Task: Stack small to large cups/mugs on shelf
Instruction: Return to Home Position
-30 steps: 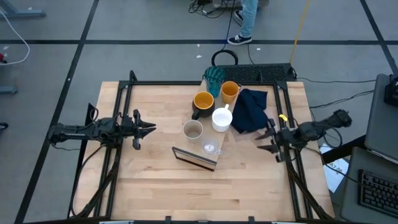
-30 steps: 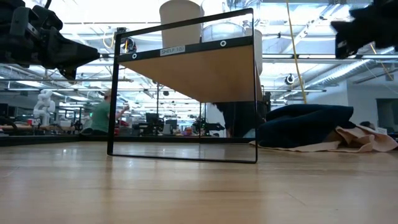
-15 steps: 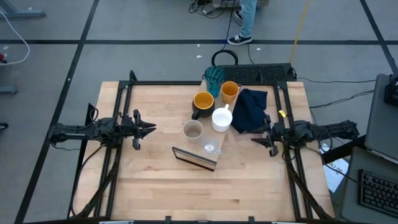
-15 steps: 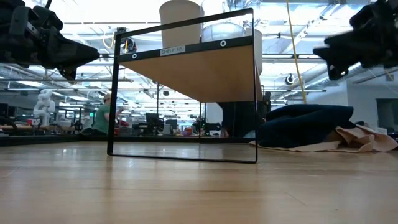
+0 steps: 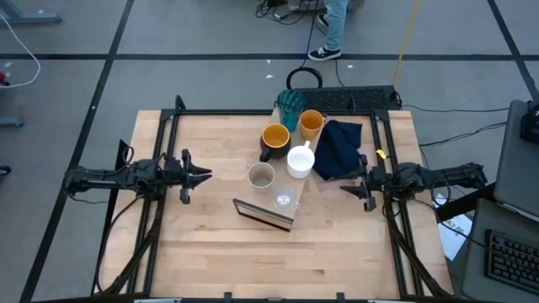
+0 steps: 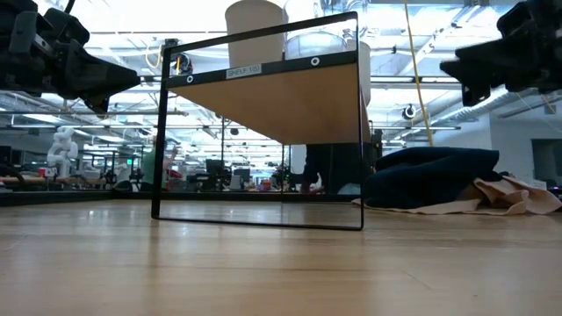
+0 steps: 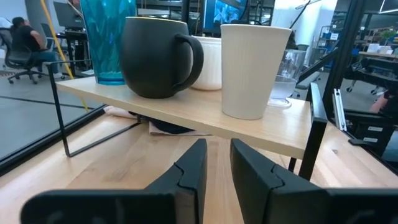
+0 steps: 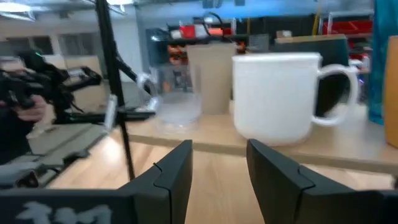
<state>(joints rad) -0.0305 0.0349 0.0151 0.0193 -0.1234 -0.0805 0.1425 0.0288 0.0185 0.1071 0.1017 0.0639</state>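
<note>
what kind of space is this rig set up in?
Probably a robotics lab: a white robot in the background, a keyboard beside the table, cables across the bare grey floor.

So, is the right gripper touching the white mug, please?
Apart. The high view shows the right gripper beside the navy cloth, well clear of the white mug.

The high view looks straight down from far up and takes in the whole table (image 5: 210, 252). The low view sits at table height, close to the shelf (image 6: 290, 105), and looks level under it into the room. The two wrist views look at the shelf from low and close, from opposite sides. Both see the white mug (image 7: 208, 62) and the beige cup (image 7: 252, 68).
</note>
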